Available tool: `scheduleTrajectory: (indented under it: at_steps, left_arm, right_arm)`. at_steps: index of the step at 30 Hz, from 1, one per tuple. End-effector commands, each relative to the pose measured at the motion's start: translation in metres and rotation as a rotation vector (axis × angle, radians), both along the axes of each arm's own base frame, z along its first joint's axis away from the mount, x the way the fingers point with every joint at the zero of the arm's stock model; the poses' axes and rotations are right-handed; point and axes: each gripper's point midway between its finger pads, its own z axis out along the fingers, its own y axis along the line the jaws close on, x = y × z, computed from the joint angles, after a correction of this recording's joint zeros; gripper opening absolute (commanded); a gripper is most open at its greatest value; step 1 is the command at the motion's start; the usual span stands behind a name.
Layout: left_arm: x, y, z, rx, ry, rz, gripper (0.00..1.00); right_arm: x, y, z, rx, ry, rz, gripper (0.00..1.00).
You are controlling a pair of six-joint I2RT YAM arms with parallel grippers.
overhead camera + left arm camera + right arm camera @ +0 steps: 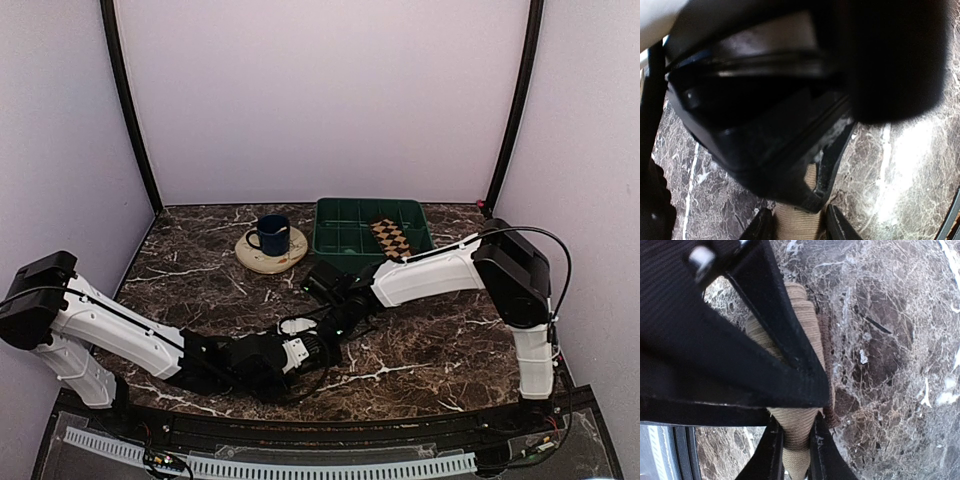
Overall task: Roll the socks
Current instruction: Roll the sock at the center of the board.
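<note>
A dark marble table (440, 340) is recorded. The left arm (110, 330) and the right arm (440, 270) are stretched inward, and their wrists meet near the centre, toward the near edge. A green tray (345, 235) is set at the far centre, and the argyle sock (391, 238) is laid flat in its right part. A blue mug (271, 234) is stood on a round wooden coaster (292, 260) just left of the tray. The tan sock (802, 305) is located between the two wrists, bunched. The right gripper (796, 426) is pinched narrowly on it. The left gripper (799, 216) is held partly open at it, not yet gripping.
</note>
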Motion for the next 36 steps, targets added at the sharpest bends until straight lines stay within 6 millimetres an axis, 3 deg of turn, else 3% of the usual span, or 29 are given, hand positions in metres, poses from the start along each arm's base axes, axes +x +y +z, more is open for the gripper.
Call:
scheduleTrajectory:
  at_steps: [1, 36]
  left_arm:
    - [0.0, 0.033, -0.028, 0.151, 0.05, 0.075, 0.39]
    - [-0.024, 0.018, -0.07, 0.28, 0.208, -0.064, 0.38]
  right_arm:
    - [-0.026, -0.043, -0.045, -0.241, 0.081, 0.0, 0.0]
    - [-0.027, -0.058, -0.039, -0.273, 0.138, -0.004, 0.0]
